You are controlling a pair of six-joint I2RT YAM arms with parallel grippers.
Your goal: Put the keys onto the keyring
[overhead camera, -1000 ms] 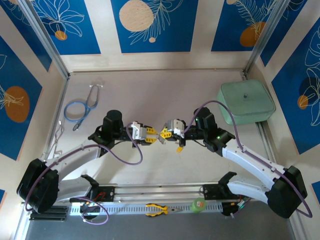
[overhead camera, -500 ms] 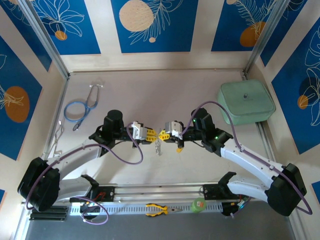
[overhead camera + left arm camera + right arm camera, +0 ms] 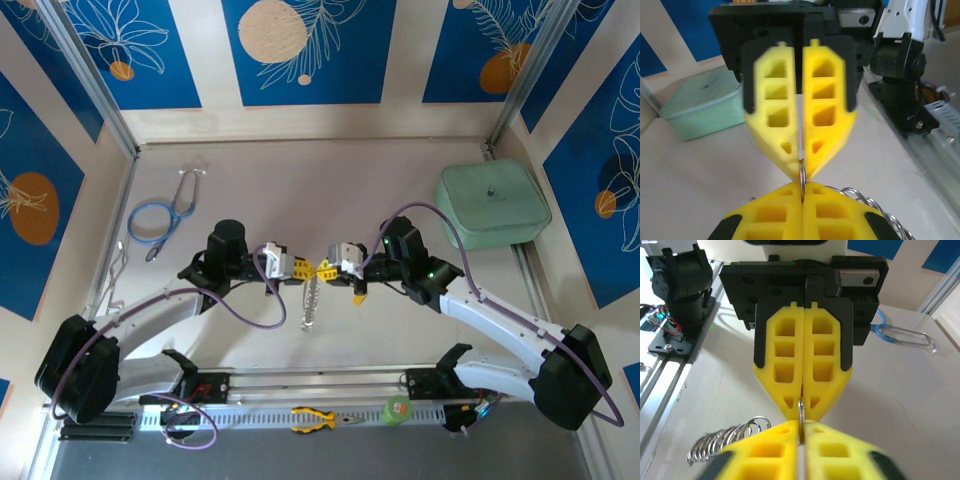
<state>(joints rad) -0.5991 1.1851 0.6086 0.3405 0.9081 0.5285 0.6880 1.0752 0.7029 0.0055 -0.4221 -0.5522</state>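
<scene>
The left gripper (image 3: 308, 269) and right gripper (image 3: 326, 269) meet tip to tip above the table (image 3: 400, 330). The left is clenched on 1 ring of the keyring (image 3: 311, 300), its silver rings dangling below; the right's grip cannot be told. A slackening pinch could drop it.

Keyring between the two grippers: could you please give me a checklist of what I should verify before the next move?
1. Left gripper shut on a ring of the keyring: ok.
2. Right gripper gripping the same ring: cannot tell; a thin gap shows between its fingers.
3. Grippers aligned tip to tip: ok.
4. Rest of the rings hanging free of the table: cannot tell.
5. Stethoscope and green container well away from the grippers: ok.
</scene>
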